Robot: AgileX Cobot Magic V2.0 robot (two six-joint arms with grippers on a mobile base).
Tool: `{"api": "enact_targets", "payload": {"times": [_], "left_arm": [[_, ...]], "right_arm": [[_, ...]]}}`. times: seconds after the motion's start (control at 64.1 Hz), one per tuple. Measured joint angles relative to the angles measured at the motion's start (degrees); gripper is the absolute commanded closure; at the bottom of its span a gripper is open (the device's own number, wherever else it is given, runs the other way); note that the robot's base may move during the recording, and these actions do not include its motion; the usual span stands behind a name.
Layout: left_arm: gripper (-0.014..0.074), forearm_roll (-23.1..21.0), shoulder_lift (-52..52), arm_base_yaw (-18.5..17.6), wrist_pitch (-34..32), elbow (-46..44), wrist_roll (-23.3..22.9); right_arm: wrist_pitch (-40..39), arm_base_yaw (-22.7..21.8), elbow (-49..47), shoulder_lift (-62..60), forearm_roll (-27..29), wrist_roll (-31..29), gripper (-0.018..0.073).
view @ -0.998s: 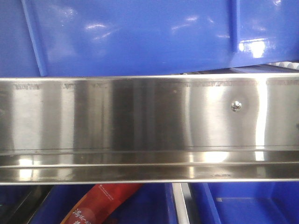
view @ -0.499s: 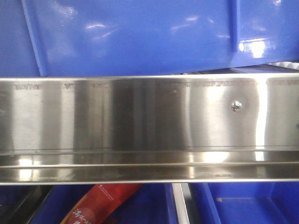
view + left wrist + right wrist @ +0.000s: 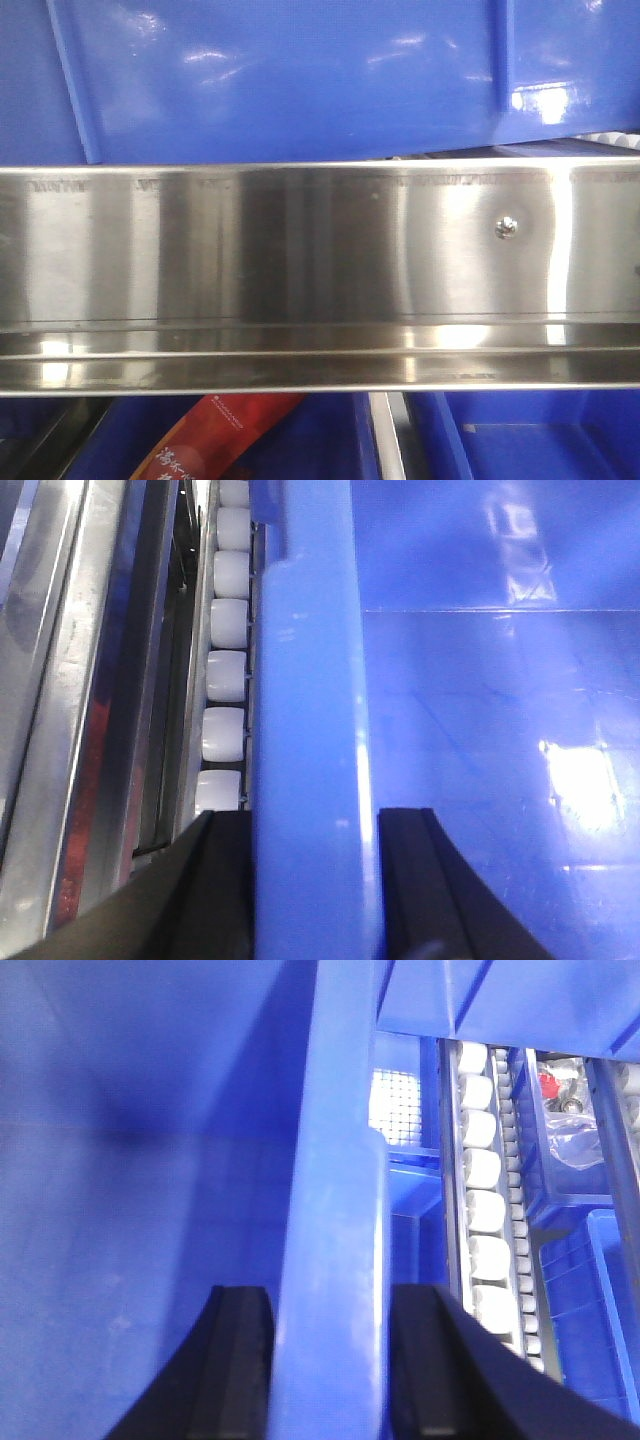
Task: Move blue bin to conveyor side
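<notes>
The blue bin (image 3: pixel 300 80) fills the top of the front view, its glossy ribbed side wall hanging just above a steel rail. In the left wrist view my left gripper (image 3: pixel 315 880) is shut on the blue bin's rim (image 3: pixel 305 710), with one black finger (image 3: pixel 215 890) outside the wall and the other inside. In the right wrist view my right gripper (image 3: pixel 335 1360) is shut on the opposite rim (image 3: pixel 335 1210) in the same way, and one of its fingers (image 3: pixel 240 1360) is inside the bin. The conveyor side is in view in both wrist views.
A shiny stainless-steel rail (image 3: pixel 320 270) with a screw (image 3: pixel 506 227) crosses the front view. Below it stand a blue bin holding a red snack packet (image 3: pixel 215 435) and another blue bin (image 3: pixel 540 440). White rollers (image 3: pixel 225 670) (image 3: pixel 482 1210) run beside the bin. More blue bins (image 3: pixel 580 1150) stand past the rollers.
</notes>
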Motion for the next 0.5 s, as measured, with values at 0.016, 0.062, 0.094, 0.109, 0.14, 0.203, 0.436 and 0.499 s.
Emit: {"api": "enact_targets", "payload": {"times": [0.016,0.062,0.094,0.109,0.14,0.203,0.436,0.499], "left_arm": [[0.0613,0.0,0.0,0.0,-0.12,0.0,0.0],[0.0613,0.0,0.0,0.0,-0.12,0.0,0.0],[0.0613,0.0,0.0,0.0,-0.22,0.0,0.0],[0.0613,0.0,0.0,0.0,-0.22,0.0,0.0],[0.0613,0.0,0.0,0.0,-0.22,0.0,0.0],[0.0613,0.0,0.0,0.0,-0.22,0.0,0.0],[0.0613,-0.04,0.0,0.0,-0.22,-0.05,0.0],[0.0613,-0.13,0.0,0.0,-0.01,-0.32,0.0]], "right_arm": [[0.0,0.0,0.0,0.0,0.0,0.0,0.0648],[0.0,0.0,0.0,0.0,0.0,0.0,0.0648],[0.0,0.0,0.0,0.0,0.0,0.0,0.0648],[0.0,0.0,0.0,0.0,0.0,0.0,0.0648],[0.0,0.0,0.0,0.0,0.0,0.0,0.0648],[0.0,0.0,0.0,0.0,0.0,0.0,0.0648],[0.0,0.0,0.0,-0.12,0.0,0.0,0.0648],[0.0,0.0,0.0,-0.32,0.0,0.12,0.0648]]}}
